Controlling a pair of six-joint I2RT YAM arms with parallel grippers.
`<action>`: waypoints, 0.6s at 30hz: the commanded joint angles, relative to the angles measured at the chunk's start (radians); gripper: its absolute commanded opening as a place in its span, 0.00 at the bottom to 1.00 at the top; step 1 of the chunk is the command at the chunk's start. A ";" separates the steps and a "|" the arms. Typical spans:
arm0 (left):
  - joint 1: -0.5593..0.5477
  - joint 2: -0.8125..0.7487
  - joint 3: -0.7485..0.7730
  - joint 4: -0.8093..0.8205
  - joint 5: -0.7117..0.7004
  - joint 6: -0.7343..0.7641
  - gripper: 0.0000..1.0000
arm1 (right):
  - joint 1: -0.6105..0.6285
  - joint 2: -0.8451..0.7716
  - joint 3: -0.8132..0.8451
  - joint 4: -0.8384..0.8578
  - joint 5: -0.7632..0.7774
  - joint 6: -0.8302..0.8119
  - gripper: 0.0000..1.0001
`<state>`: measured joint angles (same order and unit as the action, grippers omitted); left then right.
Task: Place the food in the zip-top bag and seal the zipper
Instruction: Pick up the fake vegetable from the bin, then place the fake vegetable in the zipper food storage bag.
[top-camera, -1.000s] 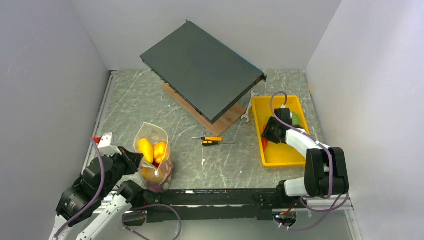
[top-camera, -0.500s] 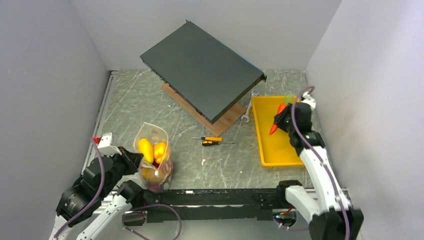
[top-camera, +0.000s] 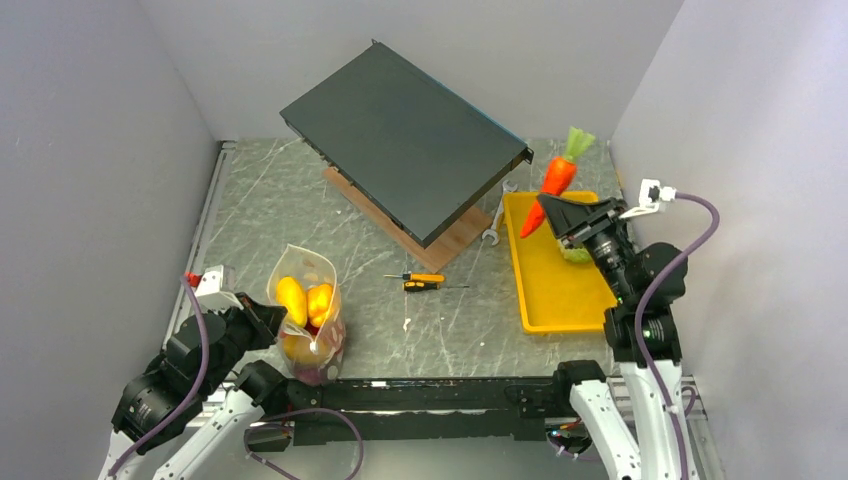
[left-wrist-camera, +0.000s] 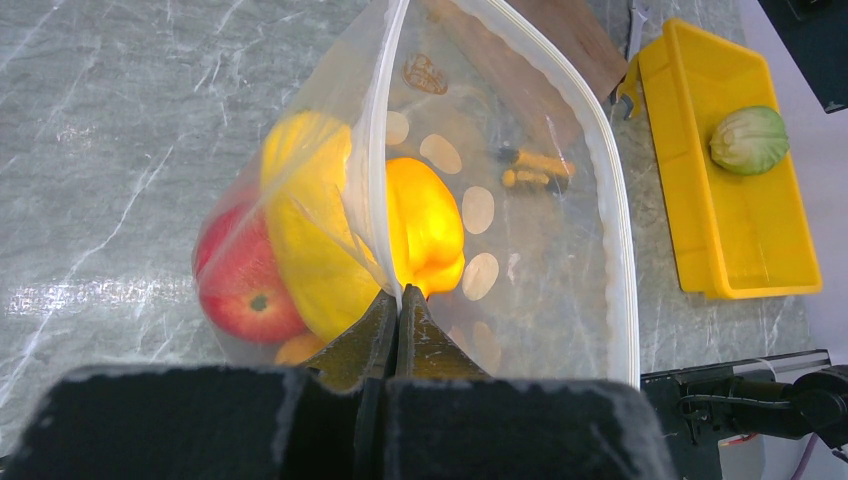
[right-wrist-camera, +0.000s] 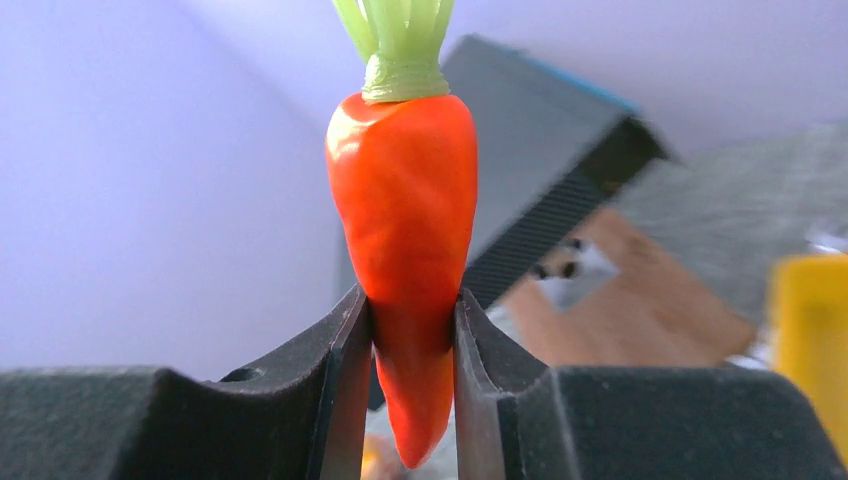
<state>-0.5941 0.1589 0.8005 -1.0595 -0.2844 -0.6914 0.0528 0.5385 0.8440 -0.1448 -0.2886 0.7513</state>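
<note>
Lifted the carrot (top-camera: 558, 178) high out of the yellow tray (top-camera: 560, 300) since a moment ago, pinched in the right gripper (top-camera: 548, 210), well apart from the zip-top bag (top-camera: 310, 290) held by the left gripper (top-camera: 268, 322). From the left wrist: pressed together on one bag wall, mouth open, yellow pepper (left-wrist-camera: 425, 225) and red apple (left-wrist-camera: 240, 285) inside. Could sag shut, being floppy. From the right wrist: squeezing only the thin low end, most of the carrot sticking up past the jaws. Could tip or slip on the long swing over.
</note>
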 joint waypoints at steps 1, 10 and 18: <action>0.006 -0.015 -0.004 0.030 0.016 0.023 0.00 | 0.026 0.062 -0.001 0.443 -0.413 0.205 0.06; 0.014 0.007 -0.002 0.029 0.021 0.027 0.00 | 0.665 0.310 0.195 0.285 -0.220 -0.057 0.05; 0.013 -0.029 -0.002 0.020 0.004 0.010 0.00 | 1.201 0.720 0.461 0.141 0.151 -0.277 0.03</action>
<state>-0.5858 0.1524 0.8005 -1.0595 -0.2779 -0.6914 1.0992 1.1175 1.1618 0.1108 -0.3771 0.6338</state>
